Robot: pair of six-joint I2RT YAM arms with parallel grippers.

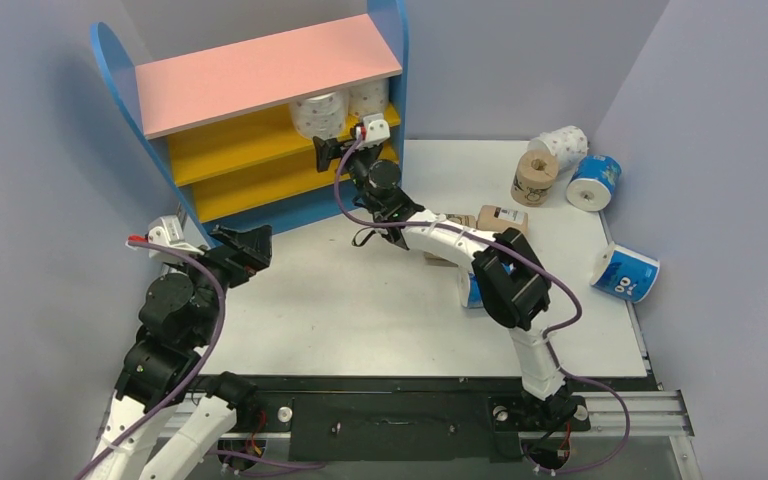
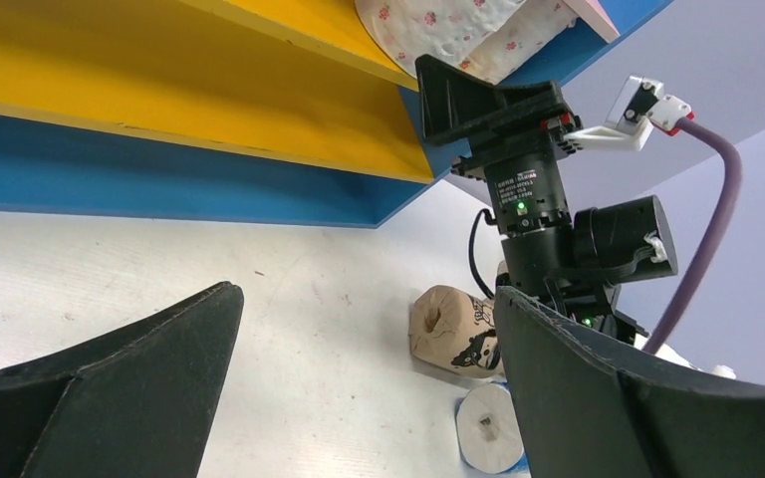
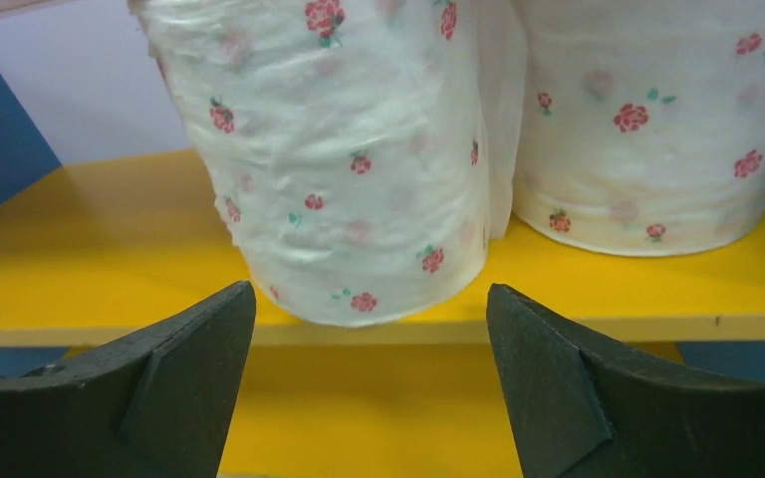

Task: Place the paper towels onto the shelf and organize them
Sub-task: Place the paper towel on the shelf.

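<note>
The shelf (image 1: 260,70) stands at the back left, with a pink top, yellow boards and a blue base. Two white rolls with red dots (image 1: 320,113) (image 1: 368,98) stand on its upper yellow board at the right end. In the right wrist view the left roll (image 3: 359,149) leans and overhangs the board's front edge, and the other (image 3: 647,119) stands beside it. My right gripper (image 1: 326,152) (image 3: 369,294) is open and empty just in front of the left roll, apart from it. My left gripper (image 1: 248,247) (image 2: 367,299) is open and empty near the shelf's base.
Loose rolls lie on the table: a white dotted one (image 1: 563,147), a tan one (image 1: 534,177) and a blue one (image 1: 594,181) at the back right, and another blue one (image 1: 627,272) at the right edge. Tan rolls (image 1: 505,218) (image 2: 453,329) and a blue roll (image 2: 488,428) lie under the right arm.
</note>
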